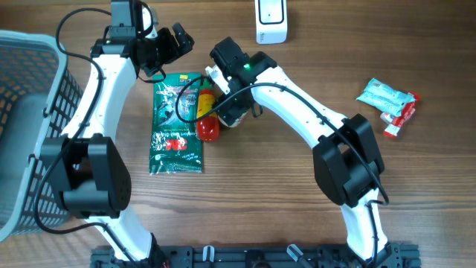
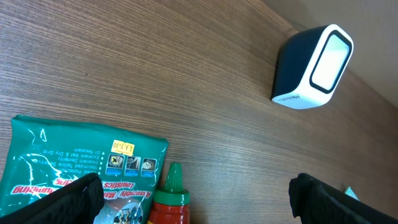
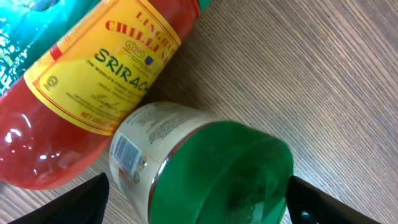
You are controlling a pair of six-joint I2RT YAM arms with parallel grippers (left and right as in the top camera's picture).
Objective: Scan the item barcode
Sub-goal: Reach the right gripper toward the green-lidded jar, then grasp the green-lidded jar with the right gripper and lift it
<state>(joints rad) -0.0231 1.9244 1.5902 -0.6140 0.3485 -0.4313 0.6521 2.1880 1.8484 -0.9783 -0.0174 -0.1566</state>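
The item is a pale jar with a green lid point(image 3: 221, 171). It stands on the table against a red sriracha bottle point(image 3: 93, 87) that lies on its side. A barcode point(image 3: 126, 152) shows on the jar's label. My right gripper point(image 3: 198, 198) is open with a finger to each side of the jar, and in the overhead view this right gripper point(image 1: 232, 100) covers most of it. The white-faced scanner point(image 1: 270, 21) stands at the table's far edge, also seen as the scanner point(image 2: 311, 68) from the left wrist. My left gripper point(image 1: 175, 41) hangs open and empty above the table.
A green foil packet point(image 1: 177, 123) lies flat left of the sriracha bottle point(image 1: 207, 119). A grey mesh basket point(image 1: 44, 97) fills the left side. At the right lie a teal snack pack point(image 1: 384, 95) and a small red-and-white packet point(image 1: 400, 119).
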